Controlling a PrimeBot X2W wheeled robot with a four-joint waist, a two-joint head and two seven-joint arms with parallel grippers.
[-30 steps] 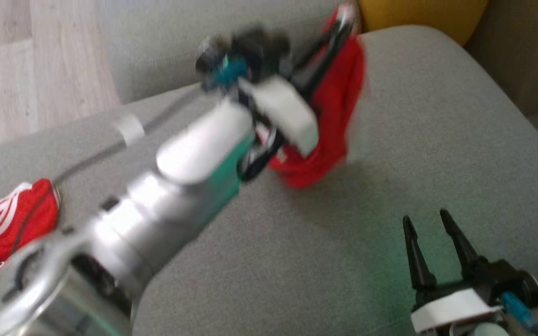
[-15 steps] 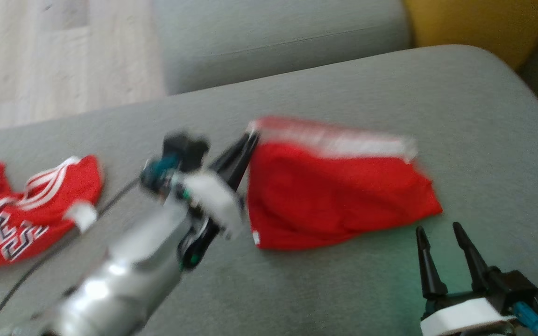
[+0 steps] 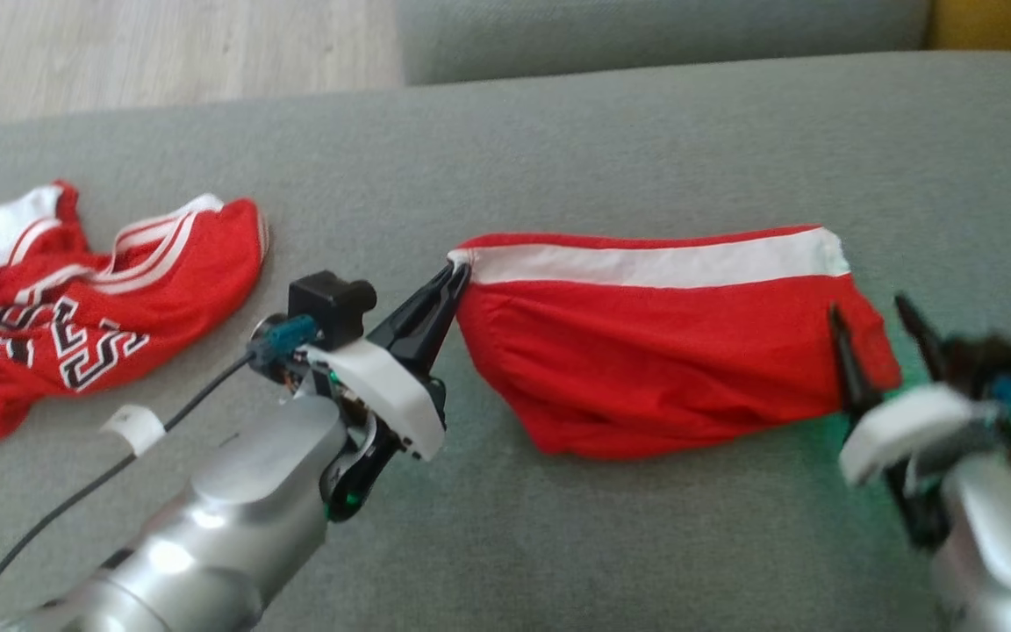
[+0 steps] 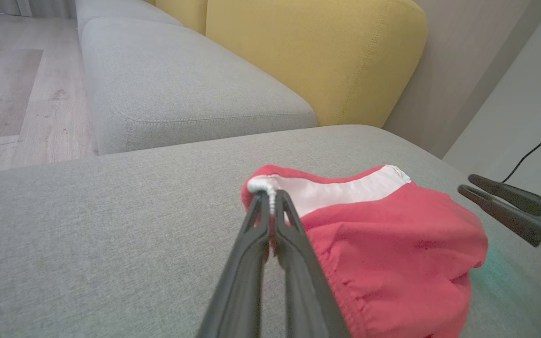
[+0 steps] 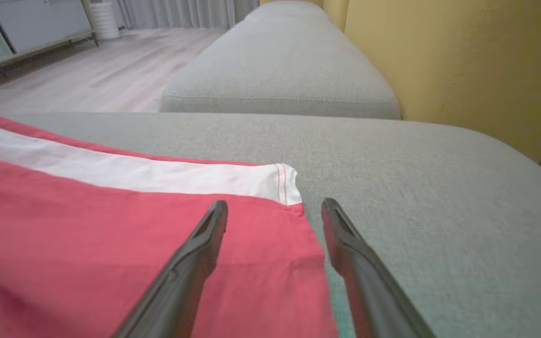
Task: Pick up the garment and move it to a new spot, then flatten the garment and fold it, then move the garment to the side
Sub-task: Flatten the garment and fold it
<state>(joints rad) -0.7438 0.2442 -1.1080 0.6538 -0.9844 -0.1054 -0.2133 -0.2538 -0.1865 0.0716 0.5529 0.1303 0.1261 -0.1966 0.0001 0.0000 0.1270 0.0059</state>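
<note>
The garment (image 3: 646,351) is a pair of red shorts with a white side stripe, lying spread on the grey sofa cushion (image 3: 611,158). My left gripper (image 3: 457,276) is shut on the left end of the stripe; the left wrist view shows the white stripe (image 4: 263,185) pinched between the fingertips. My right gripper (image 3: 870,307) stands open at the garment's right edge. In the right wrist view its two fingers (image 5: 204,234) straddle the red cloth's right edge (image 5: 308,244), just below the stripe's end (image 5: 284,185), with nothing gripped.
A red jersey with white trim and black-white lettering (image 3: 75,298) lies crumpled at the cushion's left end. A black cable with white tape (image 3: 132,427) trails from my left arm. Another grey cushion (image 4: 181,80) and a yellow backrest (image 4: 317,51) lie beyond; wooden floor (image 3: 163,39) far left.
The camera swung. My left gripper carried the hanging garment down onto the cushion, where it now lies stretched out. My right gripper moved up to the garment's right edge.
</note>
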